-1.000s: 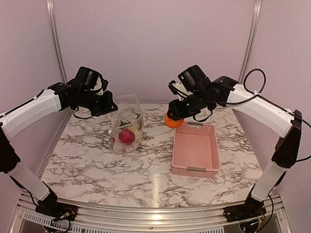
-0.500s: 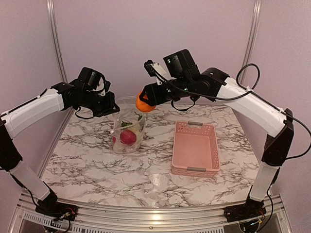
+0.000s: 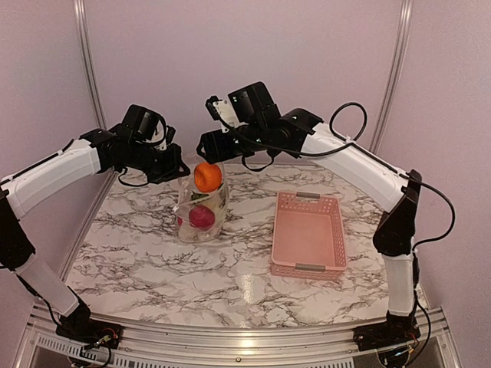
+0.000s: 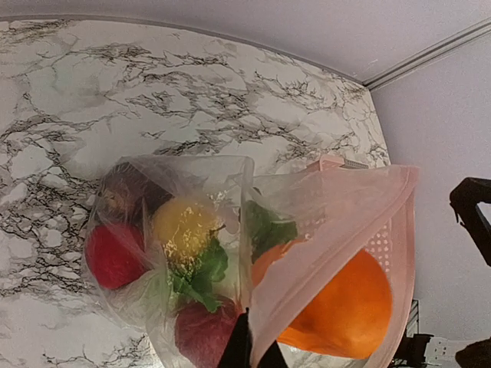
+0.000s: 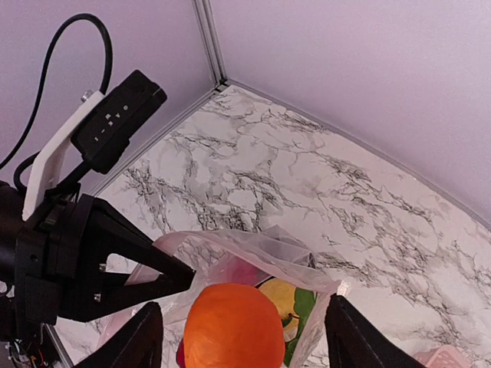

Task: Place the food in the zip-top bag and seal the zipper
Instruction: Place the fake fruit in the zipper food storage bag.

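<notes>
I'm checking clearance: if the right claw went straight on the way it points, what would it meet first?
Probably the orange ball, just ahead of the right claw at the mouth of the zip-top bag; exact depth unclear.

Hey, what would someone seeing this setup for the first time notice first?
The bright orange ball sits at the mouth of the clear zip-top bag, just under the open right gripper. The left gripper pinches the bag's edge, holding it upright at the back left of the table, red, yellow and green food showing inside. A pink basket lies to its right.
</notes>
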